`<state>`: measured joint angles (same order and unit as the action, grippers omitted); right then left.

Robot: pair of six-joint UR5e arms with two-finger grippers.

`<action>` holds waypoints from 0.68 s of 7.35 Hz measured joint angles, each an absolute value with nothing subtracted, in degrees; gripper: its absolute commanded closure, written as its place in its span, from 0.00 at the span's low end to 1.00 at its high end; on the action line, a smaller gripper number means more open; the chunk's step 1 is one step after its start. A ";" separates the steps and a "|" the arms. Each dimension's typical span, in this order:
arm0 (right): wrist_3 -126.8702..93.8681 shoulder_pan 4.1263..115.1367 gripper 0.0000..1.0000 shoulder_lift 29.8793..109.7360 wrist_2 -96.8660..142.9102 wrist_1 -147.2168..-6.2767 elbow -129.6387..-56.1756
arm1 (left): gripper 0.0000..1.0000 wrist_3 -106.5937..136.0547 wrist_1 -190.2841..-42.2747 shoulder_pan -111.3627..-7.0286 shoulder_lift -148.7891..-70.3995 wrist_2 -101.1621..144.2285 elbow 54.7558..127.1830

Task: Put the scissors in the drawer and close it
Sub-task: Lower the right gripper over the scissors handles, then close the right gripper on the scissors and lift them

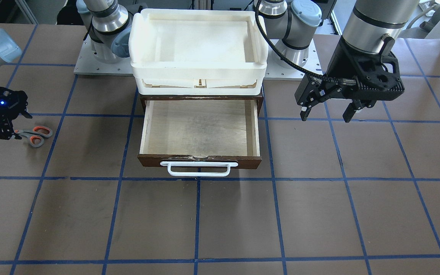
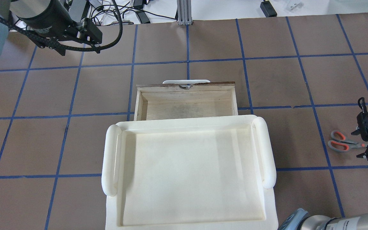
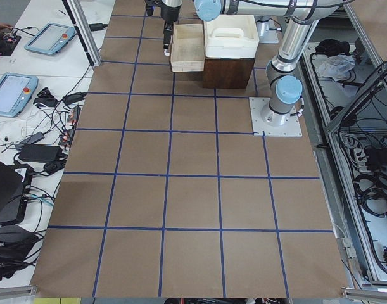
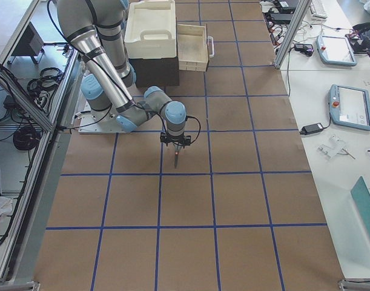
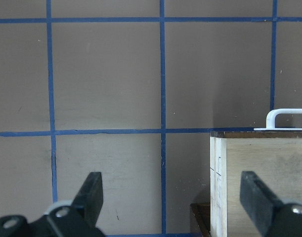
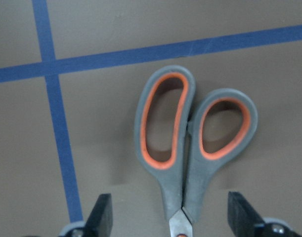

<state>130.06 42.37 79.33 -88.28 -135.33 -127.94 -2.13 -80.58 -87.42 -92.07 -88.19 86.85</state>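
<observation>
Right gripper was spread wide, fingers on either side of the scissors near the blade pivot, not clamped. Scissors lay flat on the table, loops pointing away from the gripper, on the robot's right, well apart from the drawer. Left gripper was also spread, holding nothing, above the table beside the drawer. Drawer was pulled out, white handle forward, white trays stacked above and behind it.

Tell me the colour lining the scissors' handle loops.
Orange-red, set inside grey loops on the scissors. The right wrist-mounted view shows it best.
</observation>
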 measured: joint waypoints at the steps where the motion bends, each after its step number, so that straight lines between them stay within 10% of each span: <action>1: 130.07 42.37 0.35 78.46 -88.72 -136.66 -127.95 | 0.00 -2.12 -80.48 -87.45 -92.05 -88.21 86.96; 5: 130.00 42.36 0.76 77.65 -89.60 -137.85 -127.92 | 0.00 -2.17 -80.44 -87.42 -91.85 -88.01 87.12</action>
